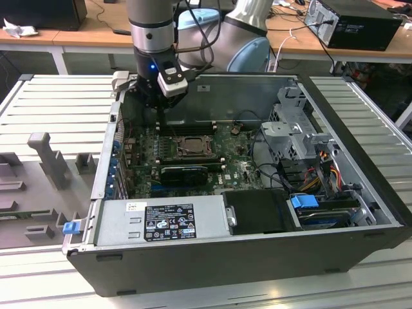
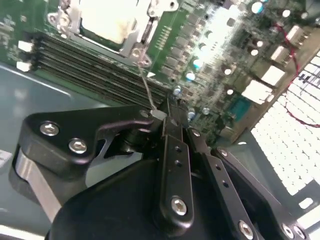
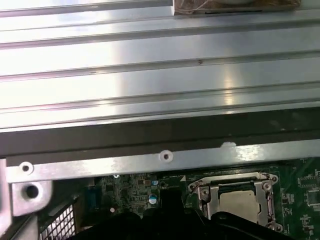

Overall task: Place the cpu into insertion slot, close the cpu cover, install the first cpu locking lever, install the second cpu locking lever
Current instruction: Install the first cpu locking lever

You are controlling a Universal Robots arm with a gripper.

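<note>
Inside the open computer case, the insertion slot (image 1: 192,147) sits in the green motherboard (image 1: 238,164). The cpu (image 2: 107,20) lies in the slot, pale face up, also seen in the first wrist view (image 3: 240,202). The silvery cpu cover (image 3: 227,179) lies flat around it. A thin wire cpu locking lever (image 2: 147,87) rises from the socket's corner, and its end rests against my black fingertips (image 2: 172,132). My gripper (image 2: 167,120) is shut, hanging low just behind the socket by the case's back wall (image 1: 161,114).
Long dark memory slots (image 2: 90,70) run beside the socket. The case wall (image 3: 150,135) stands close behind the gripper. A power supply (image 1: 164,222) fills the near side, with a drive cage (image 1: 296,129) and cables (image 1: 322,161) at the exterior view's right.
</note>
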